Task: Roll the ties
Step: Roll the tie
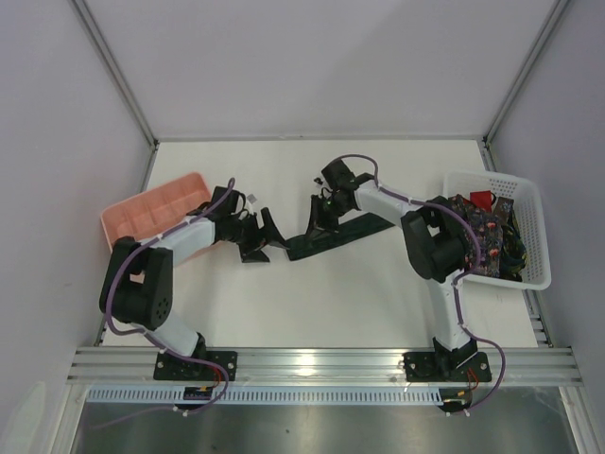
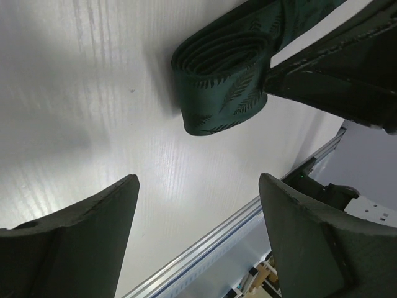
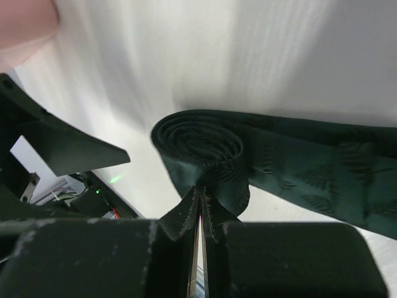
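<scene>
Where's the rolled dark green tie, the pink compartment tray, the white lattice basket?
Dark green tie (image 3: 198, 146): right wrist view, coil's top.
Pink compartment tray (image 1: 159, 209): top view, bare compartments.
White lattice basket (image 1: 536, 236): top view, right wall.

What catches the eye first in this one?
A dark green tie lies mid-table, its end wound into a coil with the right gripper closed at its wall. The left gripper gapes open facing it; more ties fill the white basket at right.
</scene>
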You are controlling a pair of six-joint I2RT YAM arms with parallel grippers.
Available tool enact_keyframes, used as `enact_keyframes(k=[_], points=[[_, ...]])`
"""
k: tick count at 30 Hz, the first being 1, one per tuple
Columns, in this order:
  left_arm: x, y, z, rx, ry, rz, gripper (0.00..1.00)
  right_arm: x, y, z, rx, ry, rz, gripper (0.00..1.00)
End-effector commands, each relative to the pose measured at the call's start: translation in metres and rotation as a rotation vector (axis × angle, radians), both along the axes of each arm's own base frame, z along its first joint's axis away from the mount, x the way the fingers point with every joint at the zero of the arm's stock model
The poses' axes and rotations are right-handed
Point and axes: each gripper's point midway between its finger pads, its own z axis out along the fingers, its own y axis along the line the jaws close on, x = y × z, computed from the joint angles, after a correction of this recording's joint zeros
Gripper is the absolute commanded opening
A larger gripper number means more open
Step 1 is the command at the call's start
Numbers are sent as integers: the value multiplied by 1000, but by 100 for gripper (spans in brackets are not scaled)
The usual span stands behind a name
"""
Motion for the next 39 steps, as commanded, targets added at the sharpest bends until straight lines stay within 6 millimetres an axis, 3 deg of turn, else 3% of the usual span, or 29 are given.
enact_keyframes(k=[1, 8, 15, 24, 30, 39], points=[[11, -9, 7, -86, -41, 11, 84, 16, -4, 3, -2, -33, -3, 8], [15, -19, -8, -116, -4, 14, 85, 23, -10, -10, -20, -26, -8, 8], [25, -36, -21, -76, 21, 4, 83, 25, -13, -10, -17, -25, -3, 8], [42, -52, -22, -73, 25, 55, 80, 22, -17, -19, -28, -24, 4, 8], [47, -53, -34, -38, 45, 71, 73, 23, -17, -22, -32, -23, 6, 8], [55, -58, -31, -44, 33, 59, 52, 14, -14, -28, -45, -1, 21, 7]])
